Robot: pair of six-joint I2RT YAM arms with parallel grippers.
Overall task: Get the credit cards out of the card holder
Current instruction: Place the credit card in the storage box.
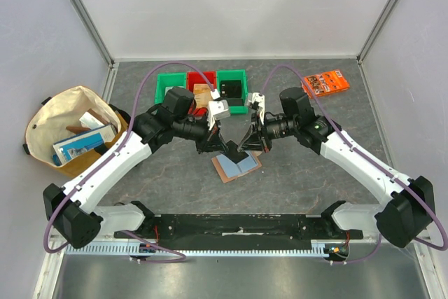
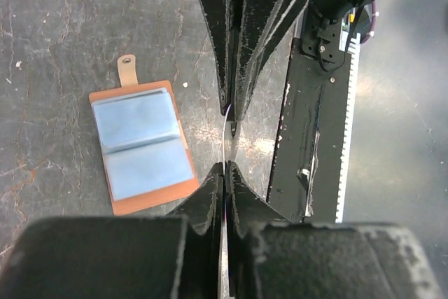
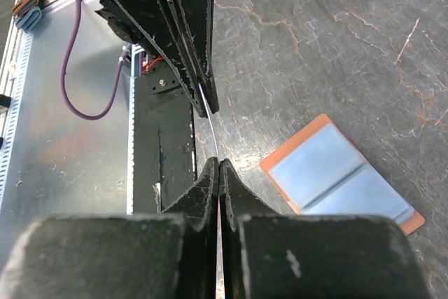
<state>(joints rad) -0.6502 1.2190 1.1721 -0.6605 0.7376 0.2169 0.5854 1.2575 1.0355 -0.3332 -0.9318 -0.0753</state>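
A dark grey, marbled bench (image 1: 294, 180) stood enclosed by plain pale walls (image 1: 238, 5) along its far, left and right edges. Metal rails (image 1: 84, 12) rose from the far corners under even light.

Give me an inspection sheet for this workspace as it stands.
Surface: dark mottled table, scratched.
Job's things: card holder open flat, blue panels up; one card held in the air near it.
Clutter: green and red bins at the back, orange packet back right, cloth bag with items at left.
Grippers: left gripper and right gripper both shut on the card, tips slightly apart.
Cables: purple cables loop over both arms, clear of the card holder.
Surroundings: pale walls; nothing else seen.
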